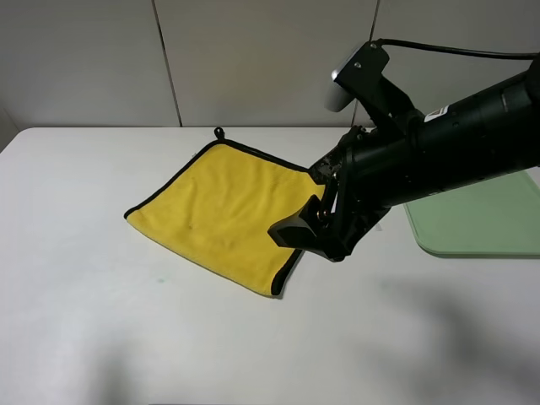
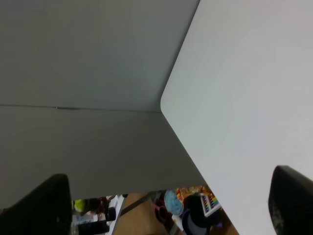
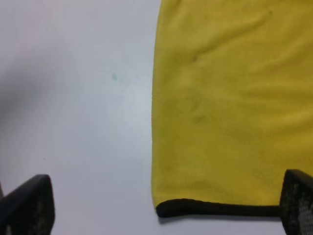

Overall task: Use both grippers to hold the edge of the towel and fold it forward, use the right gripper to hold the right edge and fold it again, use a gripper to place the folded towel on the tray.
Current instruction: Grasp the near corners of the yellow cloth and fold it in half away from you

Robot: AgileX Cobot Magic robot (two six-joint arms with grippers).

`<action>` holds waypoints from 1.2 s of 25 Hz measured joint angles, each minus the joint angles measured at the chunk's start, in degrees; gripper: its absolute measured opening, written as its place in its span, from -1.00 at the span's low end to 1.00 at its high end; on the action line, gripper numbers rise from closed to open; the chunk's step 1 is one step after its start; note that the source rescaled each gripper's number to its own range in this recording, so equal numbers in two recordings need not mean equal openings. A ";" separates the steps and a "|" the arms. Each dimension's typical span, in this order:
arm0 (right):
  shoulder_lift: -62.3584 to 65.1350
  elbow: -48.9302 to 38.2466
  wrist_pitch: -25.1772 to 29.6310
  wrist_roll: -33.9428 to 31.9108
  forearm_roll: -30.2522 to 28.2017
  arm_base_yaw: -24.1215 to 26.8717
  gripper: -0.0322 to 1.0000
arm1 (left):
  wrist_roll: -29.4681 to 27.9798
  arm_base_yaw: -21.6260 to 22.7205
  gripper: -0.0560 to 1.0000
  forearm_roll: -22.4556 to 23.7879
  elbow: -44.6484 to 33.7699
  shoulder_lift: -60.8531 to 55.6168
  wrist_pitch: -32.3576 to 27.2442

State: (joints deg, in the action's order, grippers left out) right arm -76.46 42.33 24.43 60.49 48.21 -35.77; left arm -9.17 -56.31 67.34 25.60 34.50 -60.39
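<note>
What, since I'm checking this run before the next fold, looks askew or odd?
The yellow towel lies skewed on the table, one corner pointing at the near edge. A tiny teal speck marks the tabletop beside it. Nothing looks torn or spilled.

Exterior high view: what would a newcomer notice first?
The bright yellow towel, trimmed in black, lies flat on the white table left of centre. The bulky black right arm extends in from the right, and the right gripper is over the towel's right edge with jaws open. Behind that arm, a pale green tray sits at the table's right side, partly hidden.
</note>
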 joint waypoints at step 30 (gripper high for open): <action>0.00 0.00 -3.75 0.00 -0.25 0.00 1.00 | -42.18 0.00 0.50 0.99 7.93 0.91 -5.50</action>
State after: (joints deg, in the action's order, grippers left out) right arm -76.46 42.33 20.68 60.49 47.96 -35.77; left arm -51.35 -56.31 68.33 33.53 35.41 -65.89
